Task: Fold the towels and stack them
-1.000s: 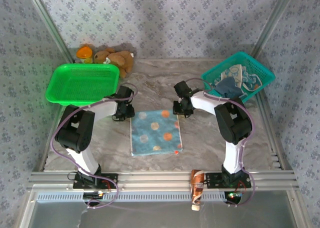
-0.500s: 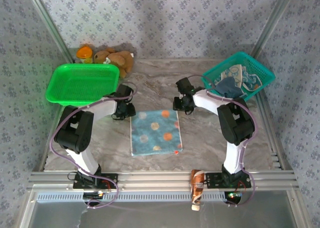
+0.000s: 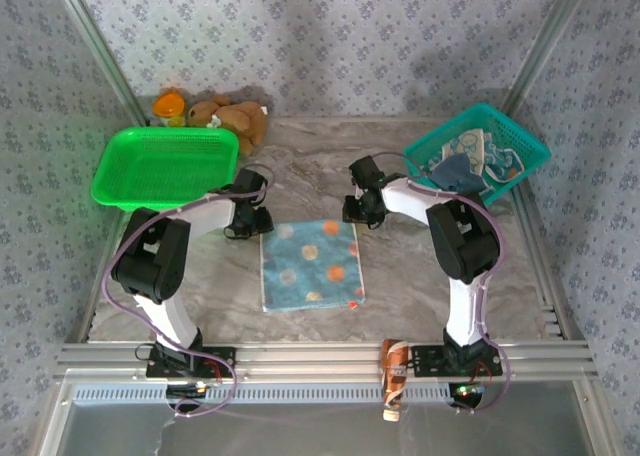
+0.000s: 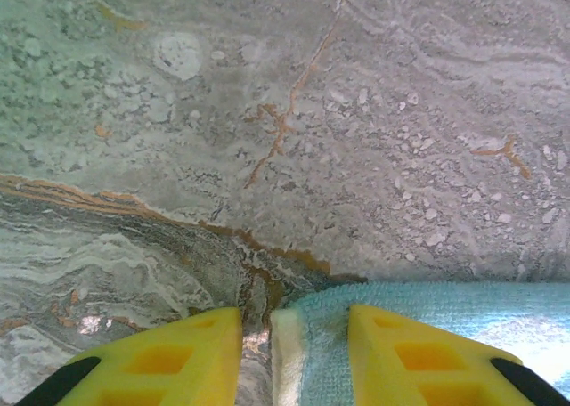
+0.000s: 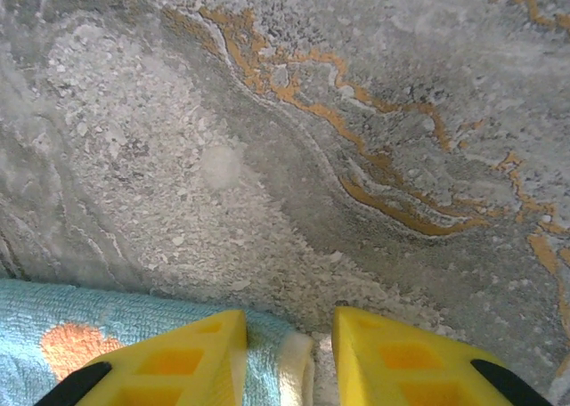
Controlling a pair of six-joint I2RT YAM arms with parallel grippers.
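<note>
Low down: left gripper (image 4: pixel 294 335) and right gripper (image 5: pixel 289 330), jaws narrowly apart, astride corners of the dotted towel (image 3: pixel 311 265).

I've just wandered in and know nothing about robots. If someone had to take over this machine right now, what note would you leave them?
Left gripper: open, one finger either side of the dotted towel at its far left corner.
Right gripper: open, straddling the far right corner.
Other towels: heaped in the teal basket.
Done: one towel lies flat on the table.
Left: probably close on both corners, fold that towel, stack it, then do the rest.
</note>
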